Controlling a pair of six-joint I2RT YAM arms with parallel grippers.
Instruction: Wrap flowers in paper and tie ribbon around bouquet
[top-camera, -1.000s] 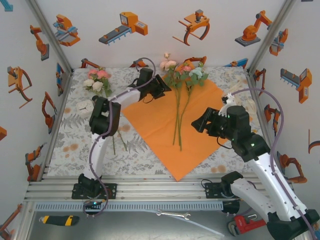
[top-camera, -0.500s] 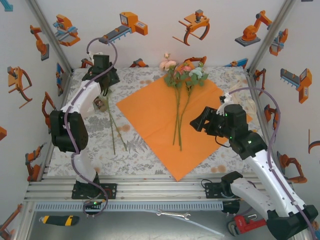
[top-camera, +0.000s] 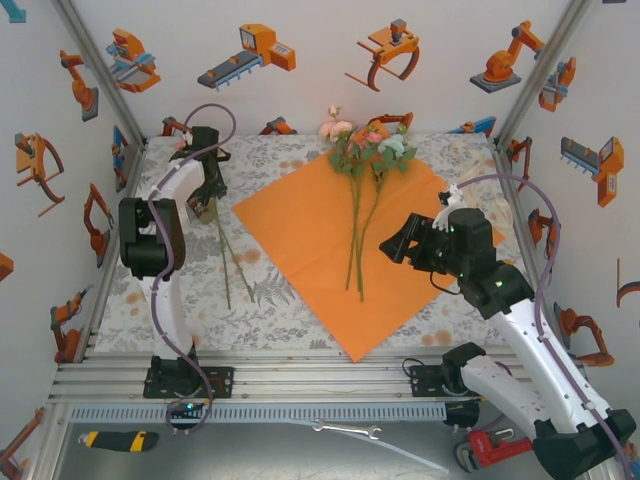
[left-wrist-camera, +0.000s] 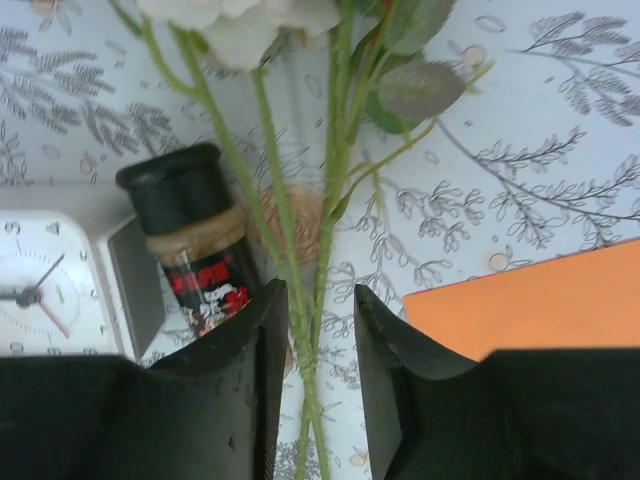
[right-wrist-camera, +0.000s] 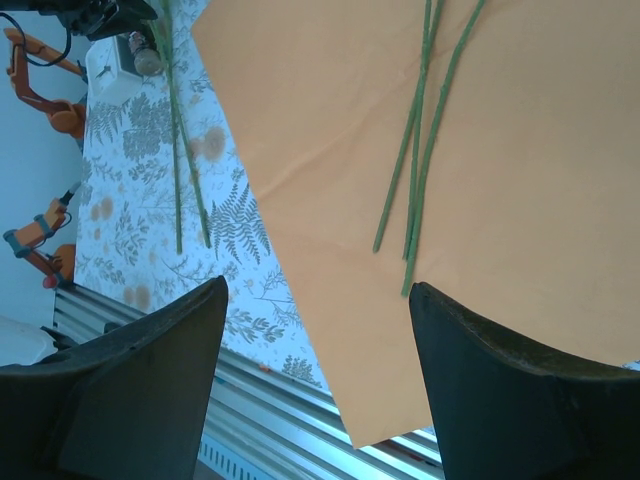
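The orange paper (top-camera: 300, 235) lies flat as a diamond mid-table. Some of the flowers (top-camera: 362, 150), pink and cream roses, rest on it with their stems (right-wrist-camera: 420, 150) running toward me. More of the flowers lie off the paper at back left, their stems (top-camera: 226, 262) on the cloth. My left gripper (top-camera: 205, 195) hangs over that bunch; in the left wrist view it (left-wrist-camera: 318, 290) is open, jaws close on either side of the green stems (left-wrist-camera: 300, 310), below a cream rose (left-wrist-camera: 230, 20). My right gripper (right-wrist-camera: 318, 290) hovers open above the paper's right half. A cream-white scrap (top-camera: 457, 193), possibly the ribbon, peeks from behind the right arm.
A small black-capped bottle (left-wrist-camera: 185, 235) and a white clock (left-wrist-camera: 40, 290) sit just left of the left gripper. The paper's left corner (left-wrist-camera: 540, 300) lies to its right. The aluminium rail (right-wrist-camera: 260, 400) marks the table's near edge. Walls close in on three sides.
The left arm swung from the paper's left corner to the back-left bunch and came in over its stems, with its jaws narrowing. The right arm barely moved.
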